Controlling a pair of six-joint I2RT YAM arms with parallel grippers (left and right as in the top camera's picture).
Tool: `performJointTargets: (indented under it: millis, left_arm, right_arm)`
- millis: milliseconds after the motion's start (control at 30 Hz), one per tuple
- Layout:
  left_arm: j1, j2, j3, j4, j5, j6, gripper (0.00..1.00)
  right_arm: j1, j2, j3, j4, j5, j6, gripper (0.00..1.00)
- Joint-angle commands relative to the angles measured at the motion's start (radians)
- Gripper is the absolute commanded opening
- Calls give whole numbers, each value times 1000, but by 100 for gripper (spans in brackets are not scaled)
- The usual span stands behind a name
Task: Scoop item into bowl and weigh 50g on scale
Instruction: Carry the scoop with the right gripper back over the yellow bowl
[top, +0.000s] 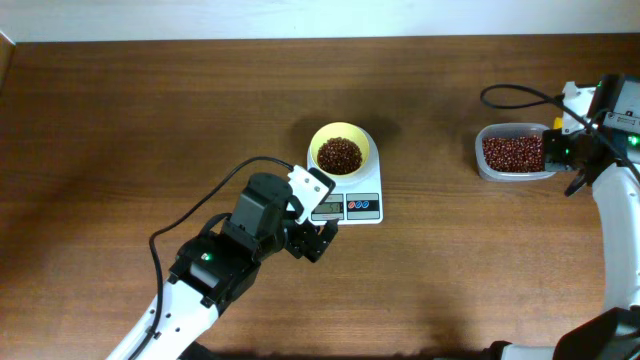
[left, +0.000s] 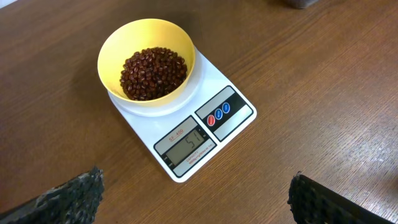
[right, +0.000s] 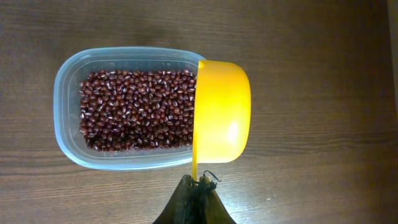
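The pale yellow bowl (top: 316, 141) stands on the white scale (top: 362, 208) with a heap of red-brown beans (top: 339, 155) in it. My left gripper (top: 318, 243) hovers just in front of the scale's left corner. In the left wrist view it (left: 196, 186) is open and empty, looking at the bowl (left: 115, 50), its beans (left: 153, 71) and the scale (left: 217, 93). At the far right, my right gripper (right: 198, 186) is shut on the handle of a yellow scoop (right: 224, 112). The scoop is tipped on its side at the end of the clear tub (right: 65, 99) of beans (right: 137, 109). The scoop's inside is hidden.
The clear tub (top: 484, 160) sits near the table's right edge under my right arm (top: 620, 220). A black cable (top: 510, 95) loops behind it. My left arm (top: 215, 265) reaches in from the bottom left. Bare wooden tabletop (top: 150, 120) lies between the scale and the tub.
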Motion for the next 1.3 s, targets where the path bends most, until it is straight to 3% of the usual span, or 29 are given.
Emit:
performJointTargets:
  millis: [0, 67, 200, 267, 600, 833, 967, 1267]
  left_arm:
    - [-2, 0, -8, 2, 4, -13, 99]
    - [-2, 0, -8, 2, 4, -13, 99]
    - [-2, 0, -8, 2, 4, -13, 99]
    - [-2, 0, -8, 2, 4, -13, 99]
    - [-2, 0, -8, 2, 4, -13, 99]
    - [-2, 0, -8, 2, 4, -13, 99]
    - [-2, 0, -8, 2, 4, -13, 99]
    - [-2, 0, -8, 2, 4, -13, 99]
  right_arm:
    - [8, -17, 14, 9, -27, -31, 4]
    - [8, -18, 14, 38, -152, 9, 4]
    - [8, -17, 14, 219, -718, 220, 4]
    - [20, -13, 14, 298, -862, 300, 4]
    - [325, 89, 14, 319, -821, 309, 4]
    - [509, 174, 12, 318, -658, 168, 4]
    - [572, 223, 11, 318, -531, 98, 4]
    - [591, 282, 11, 314, -493, -25, 4]
